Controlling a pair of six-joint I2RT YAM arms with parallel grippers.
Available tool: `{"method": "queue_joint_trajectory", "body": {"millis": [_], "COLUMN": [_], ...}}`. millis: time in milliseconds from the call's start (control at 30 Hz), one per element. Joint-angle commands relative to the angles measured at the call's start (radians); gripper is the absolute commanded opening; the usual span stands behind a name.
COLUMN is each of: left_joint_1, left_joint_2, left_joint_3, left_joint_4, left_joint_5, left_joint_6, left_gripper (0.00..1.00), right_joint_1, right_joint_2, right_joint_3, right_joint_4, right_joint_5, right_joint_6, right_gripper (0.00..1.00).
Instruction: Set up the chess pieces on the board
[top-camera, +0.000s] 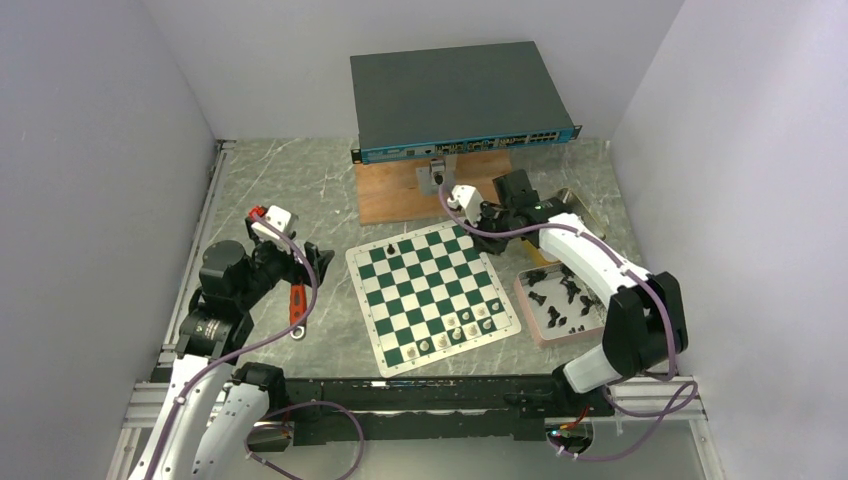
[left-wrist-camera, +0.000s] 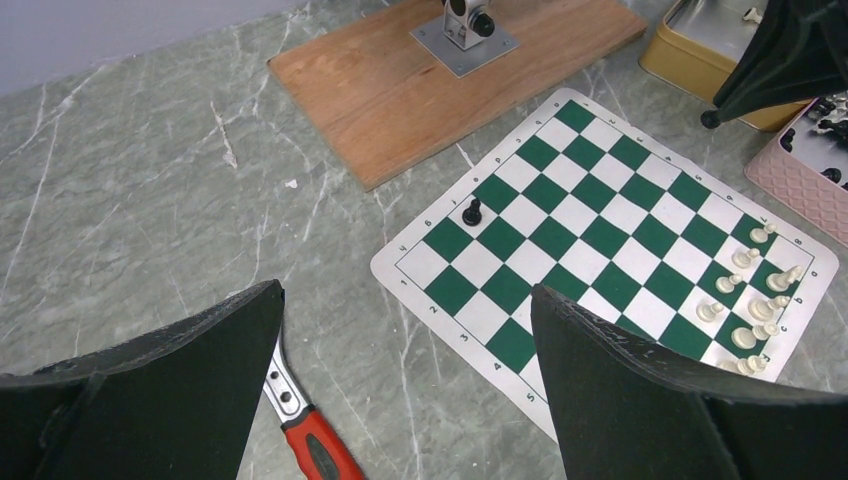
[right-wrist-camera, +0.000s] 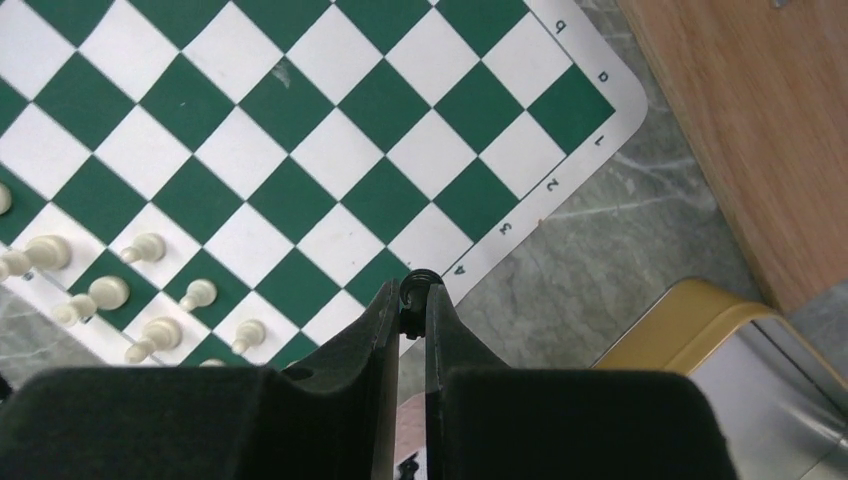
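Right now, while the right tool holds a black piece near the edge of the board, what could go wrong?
1. The right tool pinches the black piece only at its very tips, so the piece may slip or land tilted when released.
2. The white pieces stand close together near one corner of the board. A low pass of the arm toward the pink tray might knock some over.

Middle squares of the board (top-camera: 420, 285) are open, I can pass there. White pieces (top-camera: 462, 328) crowd its near-right corner; one black pawn (left-wrist-camera: 472, 211) stands near the far-left corner. Red-handled wrench (top-camera: 297, 305) lies left on the tabletop (top-camera: 290, 190), pink tray (top-camera: 535, 330) just beside the right edge.
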Motion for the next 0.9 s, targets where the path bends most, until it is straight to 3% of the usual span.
{"method": "queue_joint_trajectory", "body": {"millis": [0,867], "left_joint_1": [0.009,0.020], "left_joint_2": [0.009,0.010], "left_joint_3": [0.025,0.025], "left_joint_4": [0.016,0.018], "left_joint_5": [-0.006,-0.001], "left_joint_6": [-0.005,-0.005], "left_gripper": [0.99,0.99], "right_joint_1": [0.034,0.055], "right_joint_2": [0.041,0.276], "right_joint_3": [0.054,0.165], "right_joint_4": [0.079,0.307], "right_joint_5": [0.082,0.189], "right_joint_6": [0.004,0.144], "right_gripper": [0.03,0.04]}}
